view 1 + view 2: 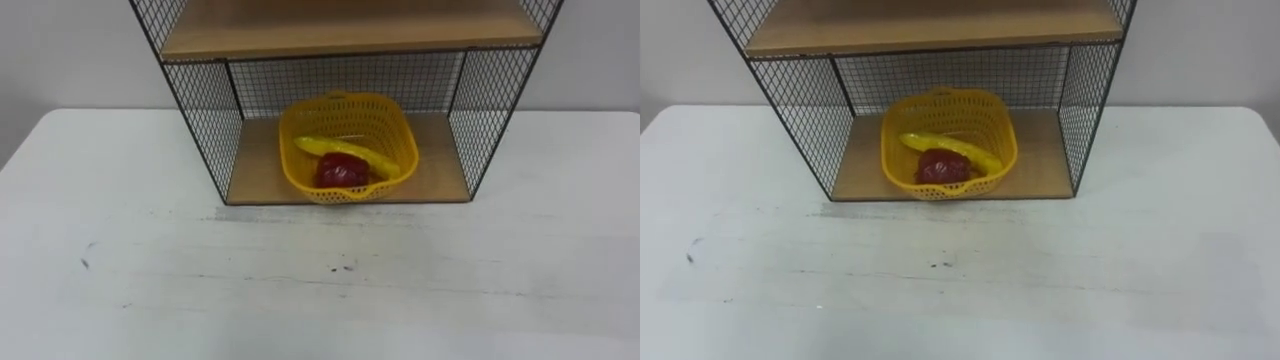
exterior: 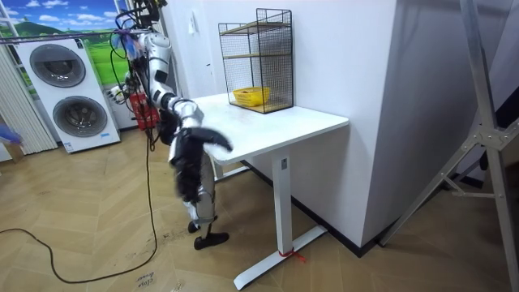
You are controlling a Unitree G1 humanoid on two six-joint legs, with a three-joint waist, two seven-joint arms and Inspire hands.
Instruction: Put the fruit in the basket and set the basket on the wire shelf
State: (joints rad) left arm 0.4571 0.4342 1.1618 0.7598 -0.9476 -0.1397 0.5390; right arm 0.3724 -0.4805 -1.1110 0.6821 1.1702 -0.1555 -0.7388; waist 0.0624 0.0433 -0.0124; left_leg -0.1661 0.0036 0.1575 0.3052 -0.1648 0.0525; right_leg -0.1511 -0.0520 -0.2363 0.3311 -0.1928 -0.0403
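Note:
The yellow plastic basket (image 1: 348,146) stands on the bottom wooden board of the black wire shelf (image 1: 195,110), at the board's middle. In the basket lie a yellow banana (image 1: 345,152) and a dark red fruit (image 1: 343,171), with the banana resting behind the red fruit. In the room view the basket (image 2: 250,96) sits in the shelf (image 2: 258,58) at the back of the white table (image 2: 276,122). I stand at the table's edge on the room view's left, facing the shelf. My right hand (image 2: 228,146) is low beside that edge and blurred.
The shelf has an upper wooden board (image 1: 350,25) above the basket and stands against the white wall. White tabletop (image 1: 320,280) stretches in front of it with a few small dark specks. Washing machines (image 2: 69,97) stand behind me in the room view.

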